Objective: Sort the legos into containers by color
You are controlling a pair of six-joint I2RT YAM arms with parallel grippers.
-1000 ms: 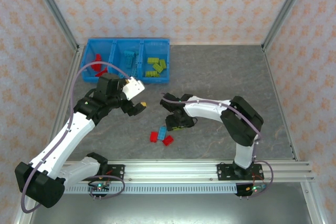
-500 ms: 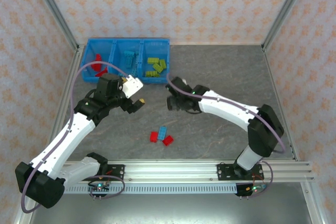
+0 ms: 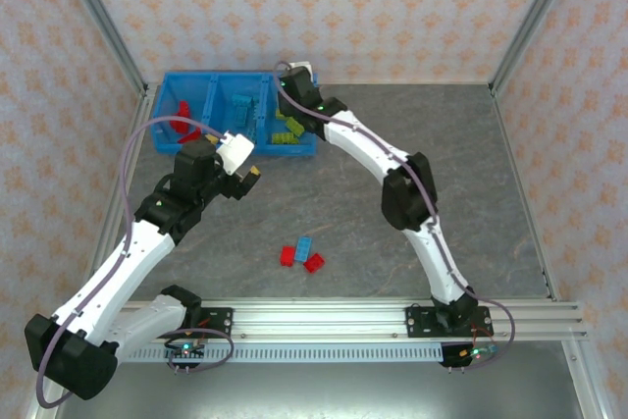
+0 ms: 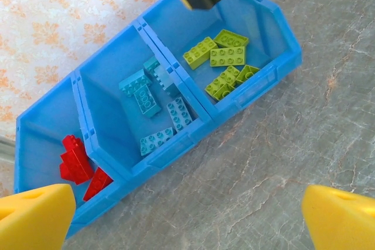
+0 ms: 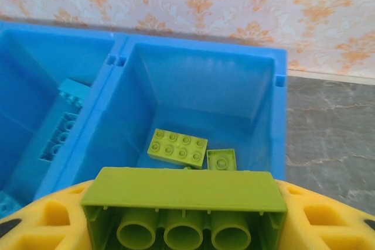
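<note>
The right gripper [image 5: 184, 226] is pinching one yellow-green brick, the held lego [image 5: 183, 194], between its yellow fingers [image 5: 53, 215]. The brick sits long side across, with its hollow underside and three tubes facing the wrist camera. It hangs at the right compartment [image 5: 199, 80] of the blue bin [image 3: 160, 130]. It looks to be above the rim rather than inside, but height is hard to judge from this angle.

On that compartment's floor lie the yellow-green legos [image 4: 227, 57], about five, some studs up, others tipped, and loosely bunched. The middle compartment [image 4: 105, 95] holds the light blue legos [image 4: 143, 95], a handful, some stacked or tilted. The left compartment [image 4: 38, 130] holds the red legos [image 4: 75, 159], piled against the divider at its near end. The colours are not mixed in any compartment.

The left gripper [image 3: 250, 176] is spread wide with nothing between its jaws. Its yellow fingertips [image 4: 35, 218] sit at the bottom corners of the left wrist view. It hovers over the grey table [image 3: 442, 164] just in front of the bin, facing it, and touches nothing.

The loose legos [image 3: 302, 254] are two red and one light blue, in a tight cluster that touches or nearly touches. They lie on the table toward the near edge between the two arms, well apart from the bin and from both grippers.
</note>
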